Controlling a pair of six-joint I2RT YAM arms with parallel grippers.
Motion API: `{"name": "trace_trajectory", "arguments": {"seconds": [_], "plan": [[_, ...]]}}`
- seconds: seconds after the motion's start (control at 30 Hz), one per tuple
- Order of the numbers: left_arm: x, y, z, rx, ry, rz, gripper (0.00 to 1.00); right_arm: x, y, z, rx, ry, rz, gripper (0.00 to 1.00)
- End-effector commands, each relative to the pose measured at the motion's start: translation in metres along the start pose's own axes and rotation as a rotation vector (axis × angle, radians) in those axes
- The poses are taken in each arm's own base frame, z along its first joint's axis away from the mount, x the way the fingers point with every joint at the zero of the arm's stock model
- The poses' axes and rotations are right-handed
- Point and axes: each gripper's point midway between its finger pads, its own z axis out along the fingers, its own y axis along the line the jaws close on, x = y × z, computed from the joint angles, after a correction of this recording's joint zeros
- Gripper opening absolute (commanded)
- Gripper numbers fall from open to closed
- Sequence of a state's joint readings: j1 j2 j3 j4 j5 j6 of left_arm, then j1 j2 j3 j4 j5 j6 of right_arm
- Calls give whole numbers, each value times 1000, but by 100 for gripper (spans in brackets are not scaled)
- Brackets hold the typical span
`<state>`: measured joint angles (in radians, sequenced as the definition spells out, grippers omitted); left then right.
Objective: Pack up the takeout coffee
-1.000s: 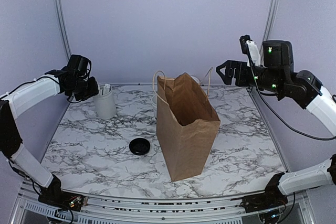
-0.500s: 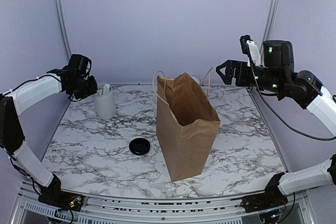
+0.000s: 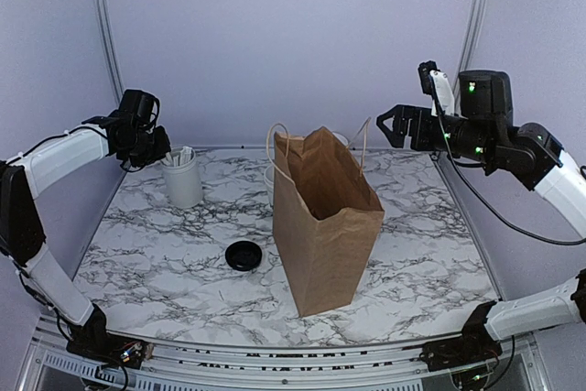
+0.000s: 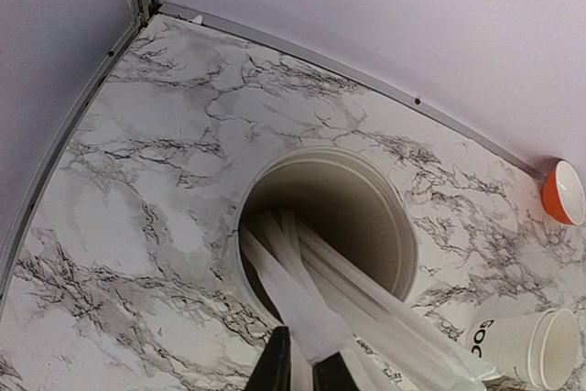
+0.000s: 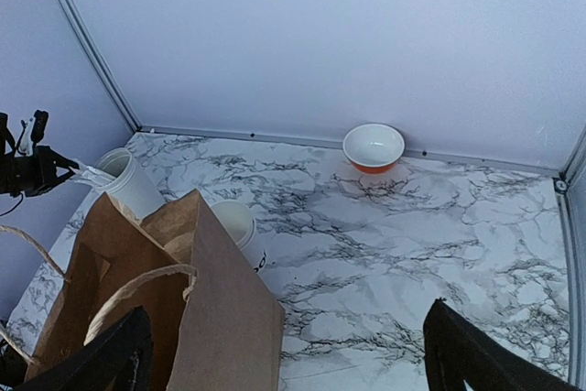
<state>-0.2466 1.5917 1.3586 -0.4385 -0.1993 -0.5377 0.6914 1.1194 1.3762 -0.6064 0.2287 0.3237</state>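
while looking down from above, can find next to nothing of the takeout coffee cup [image 5: 234,224]: tucked behind the brown paper bag [image 3: 325,217], toward the back of the marble table [image 3: 421,254]. seen better from the right wrist: upright, open-topped and lidless, just beside the bag's far side, black lettering near the base partly cut off by the bag's edge. caught again at the lower right corner of the left wrist view, cropped by the frame, letters only partly readable. black lid [image 3: 244,255] lying loose on the table left of the bag, well apart from that cup.

left gripper [image 4: 300,352] mostly outside its own view: just two dark fingertips [image 4: 276,368] at the bottom edge, pinched together on one of the white strips [image 4: 302,313] poking out of the white holder cup [image 4: 357,203]. cannot name the strips for sure: flat, pale, bundled. from the right wrist, only a small dark shape at the far left, a strip running from it to the holder cup.

right gripper [image 3: 385,126] held high over the back right of the table, jaws spread wide apart, nothing between them; only two finger ends visible at the bottom corners of its own view. orange bowl [image 5: 374,146] by the back wall, white inside, screened from above by the bag.

against a second ago: left gripper drawn slightly up and back from the holder cup; bag, lid and right arm in the same places.
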Motion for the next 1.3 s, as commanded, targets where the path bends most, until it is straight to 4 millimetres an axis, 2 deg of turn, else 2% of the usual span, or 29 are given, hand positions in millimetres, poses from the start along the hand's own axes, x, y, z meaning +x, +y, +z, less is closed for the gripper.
{"name": "trace_trajectory", "arguments": {"seconds": [0.0,0.23,0.57,0.73,1.27], "plan": [[-13,-4,-6,19,-33,-2,9,-9,-2,-8,-3,-29,23,100],[-12,-4,-15,36,-35,-2,8,-7,-1,-4,-3,-26,20,100],[-15,4,-17,-7,-52,18,21,-5,1,1,-9,-18,13,100],[-13,6,-5,-22,-34,16,21,-4,1,1,-9,-15,11,100],[-25,5,-2,-50,-53,37,13,-4,-1,-2,-3,-16,11,100]]}}
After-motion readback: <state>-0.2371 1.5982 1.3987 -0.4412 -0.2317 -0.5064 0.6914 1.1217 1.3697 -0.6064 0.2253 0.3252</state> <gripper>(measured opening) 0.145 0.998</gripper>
